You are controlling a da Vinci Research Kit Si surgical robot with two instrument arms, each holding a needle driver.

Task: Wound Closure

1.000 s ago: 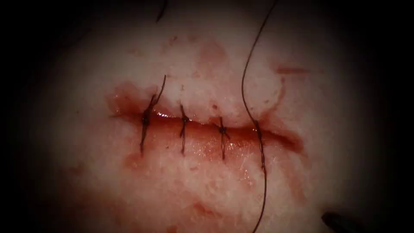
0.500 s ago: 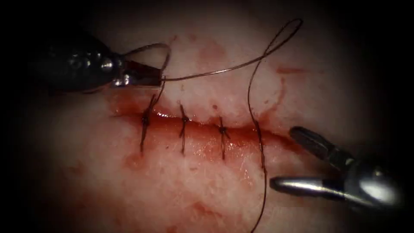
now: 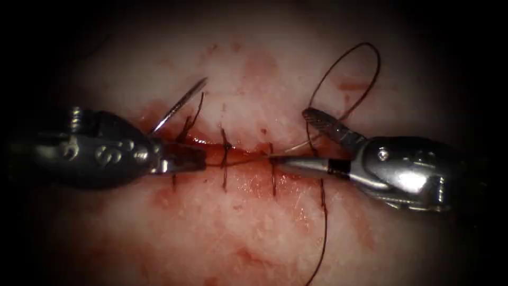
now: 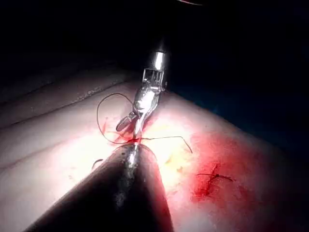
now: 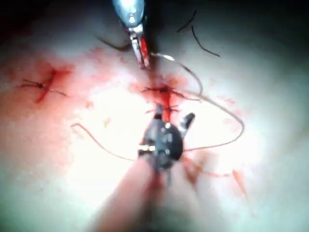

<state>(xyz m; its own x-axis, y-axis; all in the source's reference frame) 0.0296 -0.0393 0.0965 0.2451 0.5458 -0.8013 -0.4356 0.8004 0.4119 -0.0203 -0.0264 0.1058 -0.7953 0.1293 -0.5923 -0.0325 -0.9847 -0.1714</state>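
The tissue [image 3: 254, 233] has a horizontal cut [image 3: 248, 159] crossed by three tied stitches [image 3: 225, 153]. A fourth pass of thread [image 3: 321, 196] crosses near the cut's right end, untied, and trails toward the front. My left tool [image 3: 185, 159] lies over the cut's left end, shut; it seems to hold the needle [image 3: 180, 103], which slants up behind it, clear of the tissue. A thread runs from its jaws to my right tool [image 3: 291, 136]. That tool stands open over the cut's right part, and a thread loop [image 3: 370, 58] curls round its upper jaw.
Red fluid [image 3: 254, 182] pools along the cut and stains the nearer tissue. In the left wrist view another tied stitch [image 4: 215, 176] sits in a red patch apart from the tools. The right wrist view has loose thread [image 5: 231, 130] curving beside the right tool [image 5: 161, 140].
The left tool came down from the upper left to the cut with the needle. The right tool moved up and left to the cut, and the thread loop now sits round its upper jaw.
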